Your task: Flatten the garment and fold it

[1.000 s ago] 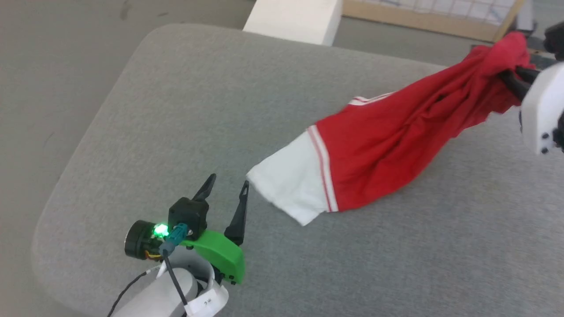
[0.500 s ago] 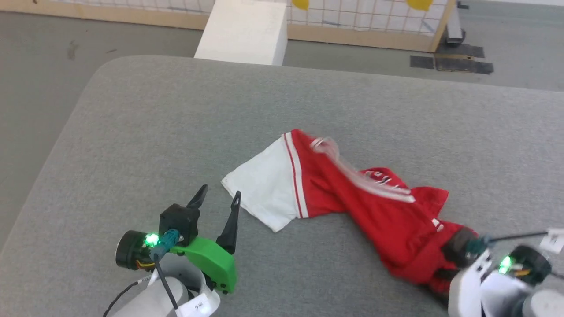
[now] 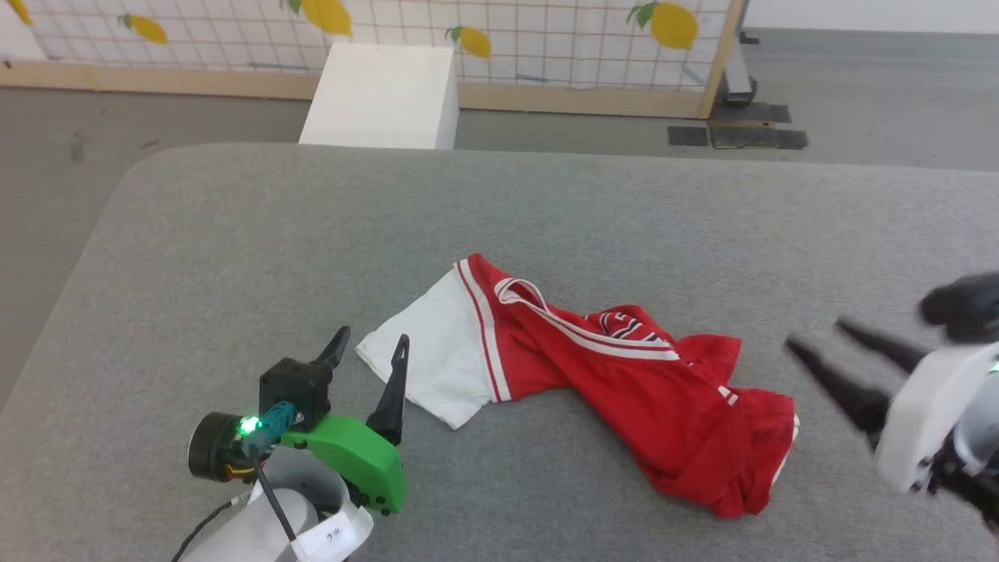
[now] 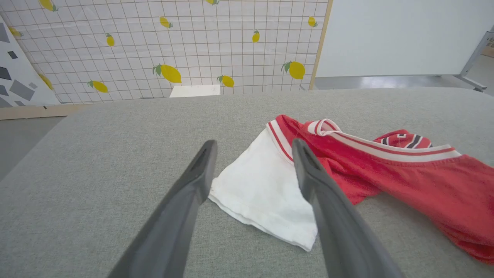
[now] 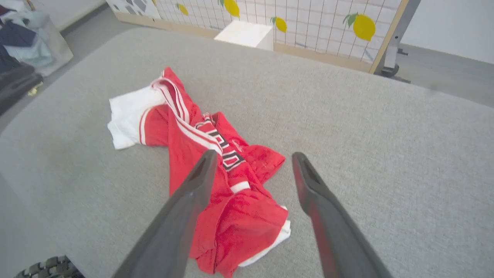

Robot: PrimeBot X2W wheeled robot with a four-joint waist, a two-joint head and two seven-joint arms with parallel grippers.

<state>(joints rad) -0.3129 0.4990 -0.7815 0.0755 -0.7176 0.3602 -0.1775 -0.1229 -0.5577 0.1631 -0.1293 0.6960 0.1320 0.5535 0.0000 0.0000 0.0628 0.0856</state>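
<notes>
The garment, a red T-shirt with white sleeves and striped trim, lies crumpled in a long twisted heap on the grey padded table. Its white sleeve points toward my left gripper, which stands open just short of it, nothing between its fingers. In the left wrist view the sleeve lies beyond the open left gripper. My right gripper hangs open to the right of the garment, apart from it. In the right wrist view the garment lies below the open right gripper.
A white box stands on the floor behind the table, before a lemon-print grid screen. The table's rounded far-left corner and left edge are near. Clothes are piled off the table in the right wrist view.
My right gripper, shut on the lifted garment a second ago, brought it down, opened and drew away to the right. The garment now lies loose. The head camera has shifted.
</notes>
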